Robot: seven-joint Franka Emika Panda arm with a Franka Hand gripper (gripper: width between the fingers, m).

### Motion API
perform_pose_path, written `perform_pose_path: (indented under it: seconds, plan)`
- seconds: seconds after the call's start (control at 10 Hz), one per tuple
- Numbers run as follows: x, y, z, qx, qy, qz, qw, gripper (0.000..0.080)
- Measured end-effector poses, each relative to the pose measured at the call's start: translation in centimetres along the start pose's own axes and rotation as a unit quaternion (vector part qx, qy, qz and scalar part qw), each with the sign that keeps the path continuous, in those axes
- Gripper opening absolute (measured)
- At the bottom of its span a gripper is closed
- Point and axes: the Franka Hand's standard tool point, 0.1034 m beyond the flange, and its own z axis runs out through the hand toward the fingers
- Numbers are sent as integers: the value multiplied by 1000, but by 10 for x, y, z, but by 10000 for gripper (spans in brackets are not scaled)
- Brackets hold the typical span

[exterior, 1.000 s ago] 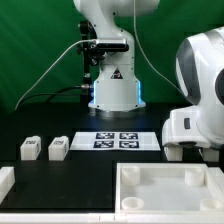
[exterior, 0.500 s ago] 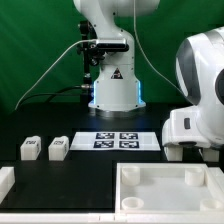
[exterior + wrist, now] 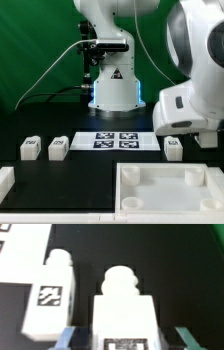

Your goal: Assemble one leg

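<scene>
Low over the black table [image 3: 88, 172], green curtain [image 3: 40, 50] behind, gripper [image 3: 127, 337] flanks the leg [image 3: 125, 308]; grip unclear.

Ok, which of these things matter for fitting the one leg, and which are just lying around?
Job: the leg framed by the tool; probably the rimmed tray-like part.
Lying about: the neighbouring leg; two spare legs at the exterior view's left; the marker board.

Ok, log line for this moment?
task: assemble one leg | hand: fingers either side of leg | grip: unconfirmed | two more legs: on table, exterior view's left
</scene>
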Motion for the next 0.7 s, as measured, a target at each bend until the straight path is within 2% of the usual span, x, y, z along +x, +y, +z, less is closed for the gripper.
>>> perform_pose_path:
  seconds: [0.1, 0.2, 0.3, 0.5, 0.6, 0.7]
  plan:
    - [0, 1, -25, 2, 50, -2, 999, 288]
    - [-7, 5, -46, -2, 131, -9, 991, 288]
    - [-16, 8, -50, -5, 178, -9, 984, 288]
    - [-6, 8, -52, -7, 272, -11, 962, 288]
    - [-2, 13, -60, -17, 318, -41, 947, 288]
    - [12, 27, -90, -24, 364, -64, 929, 288]
